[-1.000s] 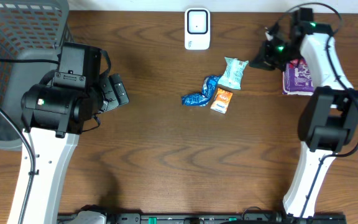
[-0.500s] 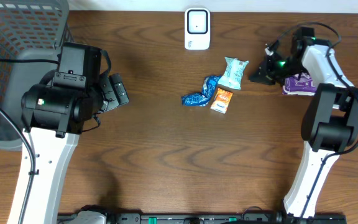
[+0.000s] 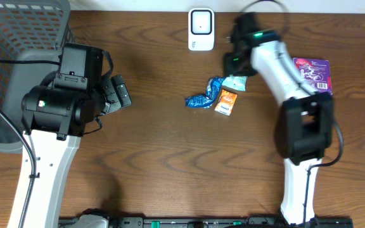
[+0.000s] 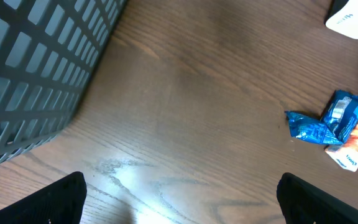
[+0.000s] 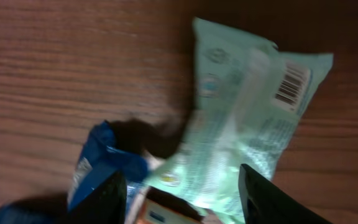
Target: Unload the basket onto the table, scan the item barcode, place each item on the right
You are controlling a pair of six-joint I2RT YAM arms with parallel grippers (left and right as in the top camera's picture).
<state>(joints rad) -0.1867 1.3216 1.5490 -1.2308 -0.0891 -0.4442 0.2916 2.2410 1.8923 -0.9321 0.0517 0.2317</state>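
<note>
A mint-green packet [image 3: 237,82] lies mid-table, its barcode [image 5: 291,84] facing up in the right wrist view. My right gripper [image 3: 234,67] hovers just above it, open, and its dark fingers [image 5: 266,199] straddle the packet's lower end [image 5: 229,155] with nothing gripped. The white scanner [image 3: 201,28] stands at the table's back edge. A purple packet [image 3: 312,75] lies flat at the far right. My left gripper [image 4: 185,208] is open and empty above bare wood at the left [image 3: 116,94].
A blue wrapper [image 3: 201,99] and an orange packet [image 3: 225,101] lie touching the mint one, also seen from the left wrist as blue wrapper [image 4: 325,121] and orange packet [image 4: 356,146]. A grey mesh basket [image 3: 11,38] fills the far-left corner.
My right arm has swung left from the purple packet to above the mint-green packet, and its jaws have opened. The purple packet now lies uncovered. The left arm has not moved.
</note>
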